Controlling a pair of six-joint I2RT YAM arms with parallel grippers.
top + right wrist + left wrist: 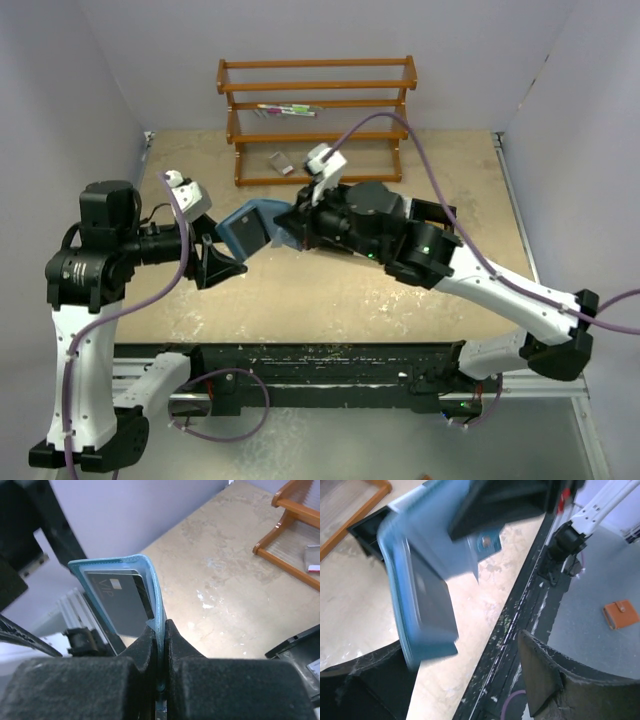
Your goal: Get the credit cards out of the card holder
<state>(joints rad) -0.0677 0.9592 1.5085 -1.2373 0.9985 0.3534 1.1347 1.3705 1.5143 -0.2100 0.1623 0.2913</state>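
While the right gripper is pinching the card holder by one blue edge (pads pressed hard together on the leather), the holder is hanging open just in front of the wooden rack, towards the rack's left end. A dark credit card is showing through the inner pocket; none is looking pulled out yet. The left gripper is sitting with jaws spread wide, gripping nothing, a bit further out from the rack than the holder and facing its open side. I'm reading this as the handover step: one arm holding, the other lining up. The next move is calling for the left fingers to close on the holder's edge, then the right gripper to open.
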